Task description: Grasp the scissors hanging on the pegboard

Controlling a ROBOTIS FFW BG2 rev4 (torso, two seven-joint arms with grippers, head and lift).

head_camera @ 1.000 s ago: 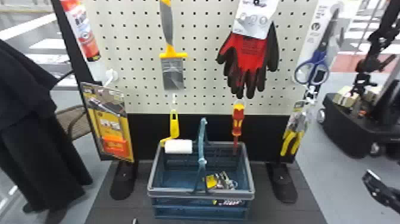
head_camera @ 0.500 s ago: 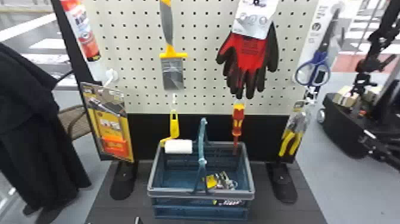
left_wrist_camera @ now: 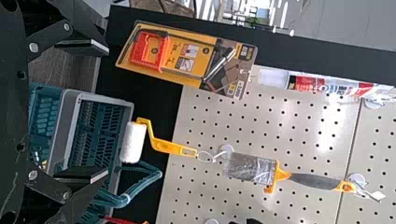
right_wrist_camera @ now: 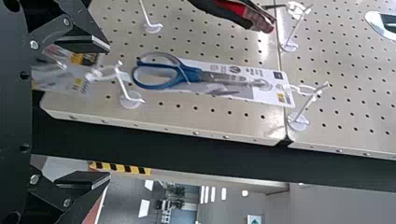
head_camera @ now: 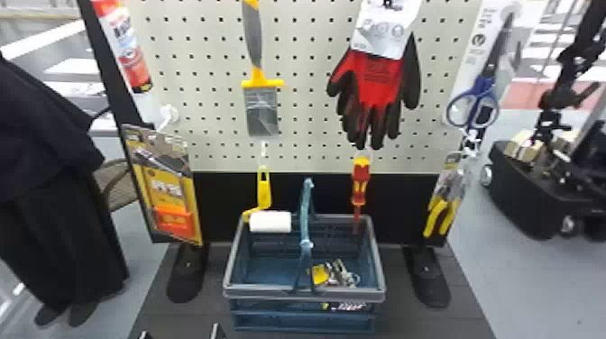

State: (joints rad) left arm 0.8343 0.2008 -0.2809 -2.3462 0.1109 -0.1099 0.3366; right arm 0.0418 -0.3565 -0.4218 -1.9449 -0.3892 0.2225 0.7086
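Head view: scissors [head_camera: 487,83] upper right, long axis near-vertical, blades up. Left fingers [left_wrist_camera: 79,44], right fingers [right_wrist_camera: 79,44] wide apart, empty.

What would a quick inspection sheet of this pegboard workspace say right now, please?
Surface: white perforated pegboard, upright, hung with tools.
Job's things: blue-handled scissors in their pack, hanging at the pegboard's right edge, untouched.
Clutter: red and black work glove, yellow-handled scraper, red and yellow screwdriver, yellow-handled pliers, white paint roller, blue-grey plastic basket below, holding small items.
Grippers: left gripper open, facing the basket and roller; right gripper open, short of the scissors.
Cables: nothing seen.
Surroundings: black wheeled cart on the grey floor to the right.
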